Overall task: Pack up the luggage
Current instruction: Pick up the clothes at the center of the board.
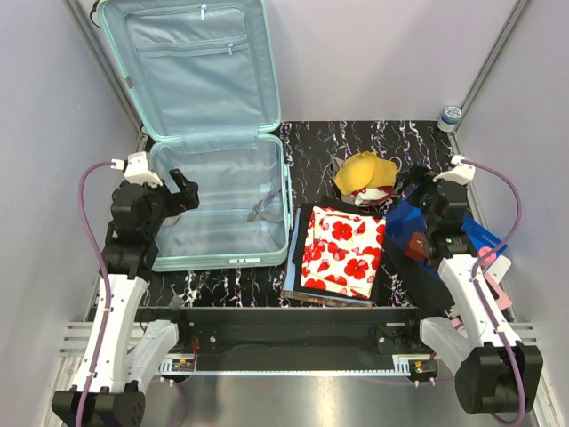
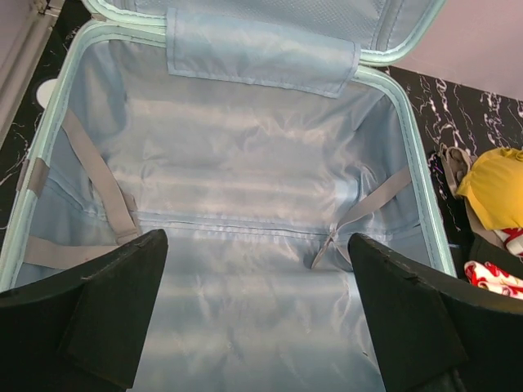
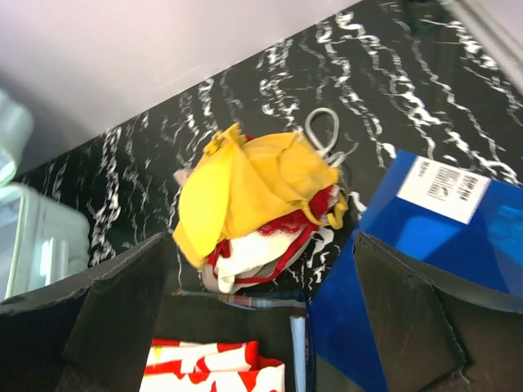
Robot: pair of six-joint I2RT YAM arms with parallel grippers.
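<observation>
Both jaws stand apart, holding nothing: left jaws hang over the open suitcase, right jaws well to its right near yellow cloth on the tabletop.

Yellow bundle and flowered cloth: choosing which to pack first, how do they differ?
The yellow bundle is crumpled into a heap; the flowered cloth is folded flat. The yellow bundle is mostly plain, the flowered cloth white with red flowers. The yellow bundle sits on the table, the flowered cloth atop a dark stack. Both lie outside the open luggage.
</observation>
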